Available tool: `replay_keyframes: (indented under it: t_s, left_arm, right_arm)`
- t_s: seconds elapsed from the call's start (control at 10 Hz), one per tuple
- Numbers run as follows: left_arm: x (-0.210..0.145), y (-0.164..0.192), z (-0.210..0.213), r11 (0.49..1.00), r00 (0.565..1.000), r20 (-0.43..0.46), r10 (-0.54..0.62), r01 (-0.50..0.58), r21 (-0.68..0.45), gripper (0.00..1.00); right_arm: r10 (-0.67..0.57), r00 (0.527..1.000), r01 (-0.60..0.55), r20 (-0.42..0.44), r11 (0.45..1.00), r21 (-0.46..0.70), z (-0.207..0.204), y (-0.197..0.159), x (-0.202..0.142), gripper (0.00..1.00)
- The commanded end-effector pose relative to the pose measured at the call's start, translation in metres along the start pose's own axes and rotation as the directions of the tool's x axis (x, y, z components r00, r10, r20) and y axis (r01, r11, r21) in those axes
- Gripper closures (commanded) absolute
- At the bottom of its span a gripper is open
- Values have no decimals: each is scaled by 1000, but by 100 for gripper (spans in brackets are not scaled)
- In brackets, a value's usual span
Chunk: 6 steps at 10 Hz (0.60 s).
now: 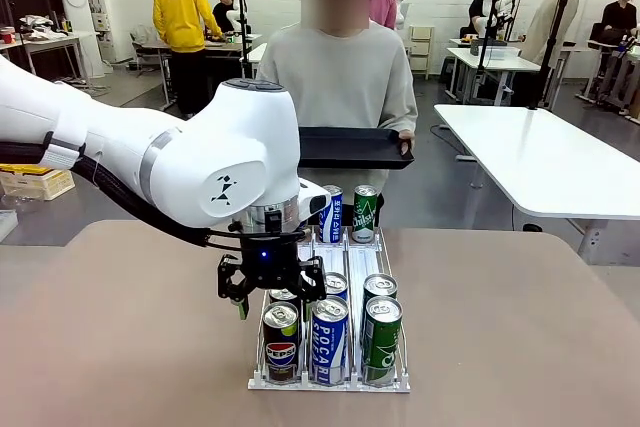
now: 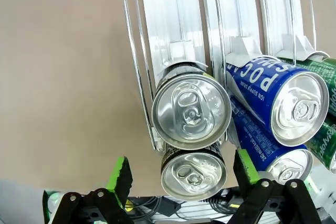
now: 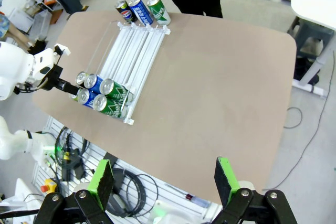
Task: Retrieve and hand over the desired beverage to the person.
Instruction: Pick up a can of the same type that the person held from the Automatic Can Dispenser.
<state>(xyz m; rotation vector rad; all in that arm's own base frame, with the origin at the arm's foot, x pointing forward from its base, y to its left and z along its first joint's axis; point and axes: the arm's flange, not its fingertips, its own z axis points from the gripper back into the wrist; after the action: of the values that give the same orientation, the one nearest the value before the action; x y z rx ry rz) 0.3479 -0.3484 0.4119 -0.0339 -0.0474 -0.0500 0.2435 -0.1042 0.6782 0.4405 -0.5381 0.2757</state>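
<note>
Pepsi can [image 1: 281, 342] beneath left hand [image 1: 272, 299], fingers [image 2: 119, 178] spread.

Person [image 1: 340, 77], lt grey sweatshirt, stands at far side of table [image 1: 120, 327], holding black tray [image 1: 350, 147] at waist ht.

I am looking over a tan table [image 1: 500, 327] carrying a clear three-lane rack [image 2: 168, 14], while a white table [image 1: 540, 162] is standing beyond on the right, someone in a yellow hoodie [image 1: 180, 12] is standing far off with their back turned, and black cables [image 3: 131, 187] are lying coiled below the table's edge.
</note>
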Motion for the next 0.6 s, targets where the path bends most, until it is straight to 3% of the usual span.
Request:
replay_keyframes:
  t_s: [0.0,0.5]
  left_arm:
    - [-2,-1,-6,999,1000,-21,-20,20,-30,0]
    - [-2,-1,-14,1000,998,-60,-5,4,-27,0]
  right_arm:
    - [2,1000,-2,-1,1000,10,-2,-1,0,0]
    - [2,1000,-2,-1,1000,10,-2,-1,0,0]
